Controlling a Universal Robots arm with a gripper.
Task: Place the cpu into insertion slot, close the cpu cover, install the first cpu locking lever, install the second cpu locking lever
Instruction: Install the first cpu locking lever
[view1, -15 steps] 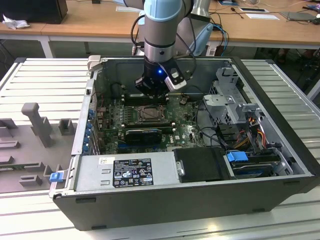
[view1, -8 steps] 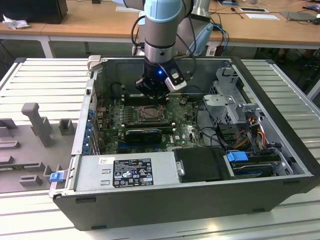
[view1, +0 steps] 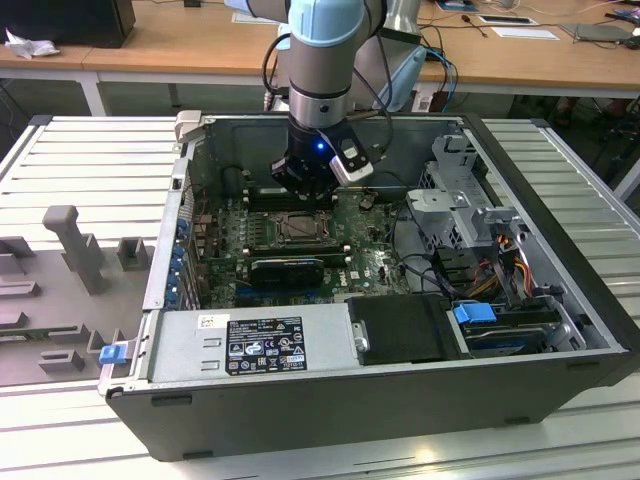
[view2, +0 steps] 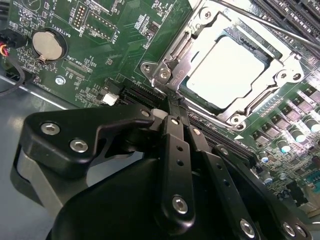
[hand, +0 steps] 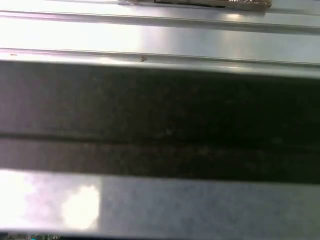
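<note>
The cpu, a pale silvery square, lies in the insertion slot on the green board inside the open computer case. The cpu cover, a silvery metal frame, lies flat around the chip's top. A thin metal lever rod runs along the far side of the socket. My gripper has its black fingers pressed together, with the tips right at the socket's near corner. In the exterior view the gripper hangs just above the socket's back edge. Nothing shows between the fingers.
Long black memory slots flank the socket, and a coin battery sits on the board. A black card, the power supply and a drive cage with cables crowd the case. A grey fixture stands at the exterior view's left.
</note>
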